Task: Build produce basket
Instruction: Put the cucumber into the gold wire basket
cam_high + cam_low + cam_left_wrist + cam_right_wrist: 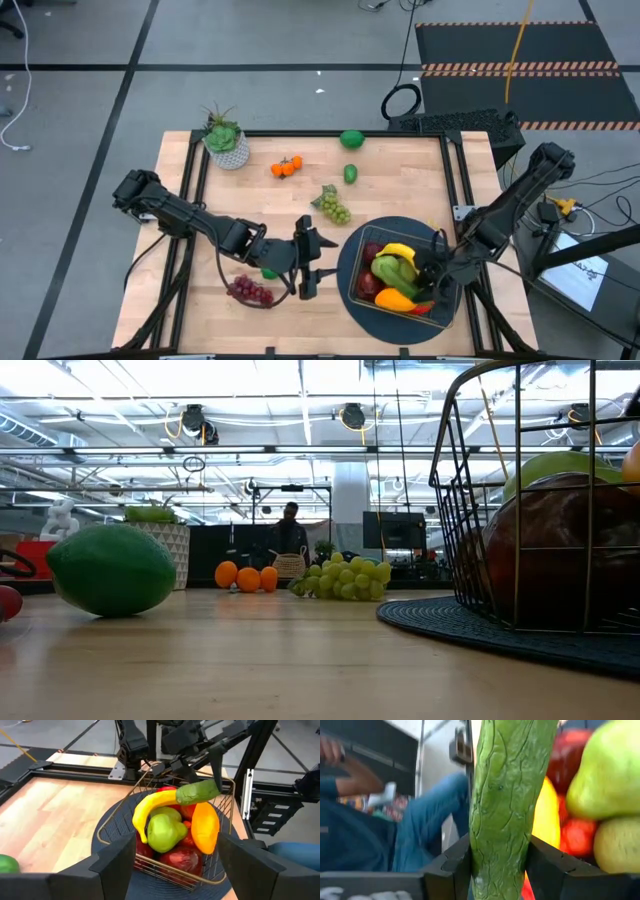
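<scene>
- The wire basket (446, 306) sits on the round dark mat (352, 262) at the surface's (420, 170) front right, filled with a banana (150, 806), pear (163, 831), apples and an orange fruit.
- The right gripper (497, 865) has its fingers clamped on a cucumber (507, 795) over the basket.
- The left gripper (308, 262), fingers apart and empty, hovers beside the mat, near purple grapes (250, 291) and a lime (270, 272).
- Green grapes (334, 207), oranges (286, 167) and a potted plant (226, 140) stand farther back.

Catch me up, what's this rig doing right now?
It's filling a basket with toy produce. The right gripper is shut on a cucumber and holds it over the basket, which sits on a round mat and already has a banana, a pear, apples and more. The left gripper is open and empty, between the purple grapes and the mat. Green grapes, oranges and limes are out on the table.
</scene>
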Motion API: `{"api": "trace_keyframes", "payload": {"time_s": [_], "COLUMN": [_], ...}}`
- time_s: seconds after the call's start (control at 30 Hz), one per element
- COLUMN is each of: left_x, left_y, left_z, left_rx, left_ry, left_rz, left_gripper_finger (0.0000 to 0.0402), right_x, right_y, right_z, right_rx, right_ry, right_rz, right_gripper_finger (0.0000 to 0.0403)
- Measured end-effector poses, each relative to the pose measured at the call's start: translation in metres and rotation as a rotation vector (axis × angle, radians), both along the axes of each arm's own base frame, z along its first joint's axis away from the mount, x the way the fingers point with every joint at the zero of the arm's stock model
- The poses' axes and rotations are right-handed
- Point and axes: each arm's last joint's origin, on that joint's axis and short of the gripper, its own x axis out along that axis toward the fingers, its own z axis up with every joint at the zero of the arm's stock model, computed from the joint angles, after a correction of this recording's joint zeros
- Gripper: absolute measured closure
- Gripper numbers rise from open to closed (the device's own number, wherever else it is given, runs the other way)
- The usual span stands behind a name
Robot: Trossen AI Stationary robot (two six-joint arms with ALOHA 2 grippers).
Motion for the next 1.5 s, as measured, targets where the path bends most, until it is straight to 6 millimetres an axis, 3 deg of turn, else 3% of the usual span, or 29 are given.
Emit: {"api": "trace_keyframes", "payload": {"time_s": [0.27,0.63,0.87,1.1,1.5], "left_x": [0.001,0.001,0.000,-0.005,-0.026], "left_y": [0.000,0.001,0.000,-0.005,-0.019], "left_z": [0.002,0.002,0.001,-0.005,-0.023], "left_rx": [-0.009,-0.005,-0.001,0.019,-0.017], "left_ry": [-0.018,-0.019,-0.009,0.046,0.229], "left_rz": [0.010,0.019,0.017,0.003,0.109], "left_gripper_finger": [0.0128,0.0128,0.0128,0.0128,0.0128], "right_x": [-0.012,0.000,0.004,0.007,-0.004], "right_y": [-0.010,-0.012,-0.008,-0.004,0.001], "right_z": [-0.006,-0.021,-0.015,-0.006,-0.003], "right_rx": [-0.146,-0.325,-0.282,-0.192,-0.271], "right_ry": [0.052,0.038,-0.028,-0.101,-0.170], "right_rz": [0.147,0.210,0.187,0.147,0.115], "right_gripper_finger": [0.0251,0.0206,0.0180,0.0180,0.0183]}}
